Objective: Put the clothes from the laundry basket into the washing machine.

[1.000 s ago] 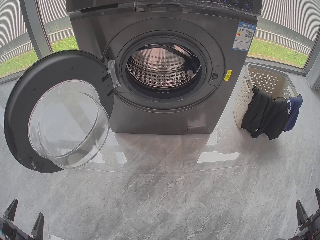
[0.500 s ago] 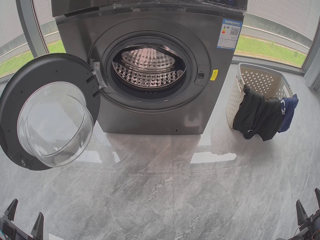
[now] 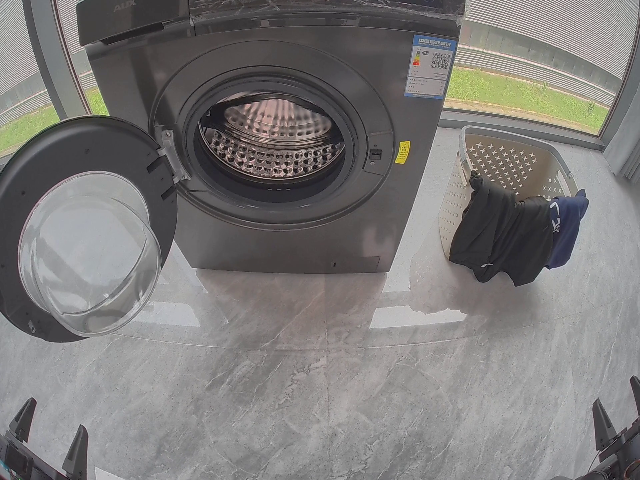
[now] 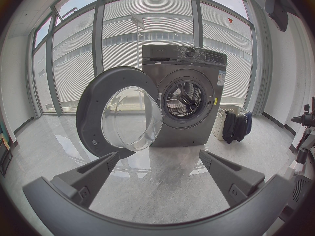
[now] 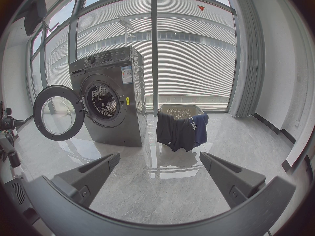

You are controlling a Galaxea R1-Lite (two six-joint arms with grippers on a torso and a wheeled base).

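"two grippers, what state?"
"the left gripper (image 4: 158, 154) and right gripper (image 5: 159, 154) are both spread wide and clasp nothing. they sit low over the grey marble floor (image 3: 333, 381), well apart from the clothes."
"and the clothes?"
"a black garment (image 3: 500, 235) and a navy garment (image 3: 567, 221) hang over the near rim of the white laundry basket (image 3: 513, 161), touching each other. the basket stands on the floor just beside the washing machine (image 3: 280, 248), on its right."
"the machine?"
"its round door (image 3: 80, 148) is swung wide to the left, and the steel drum (image 3: 270, 138) shows."
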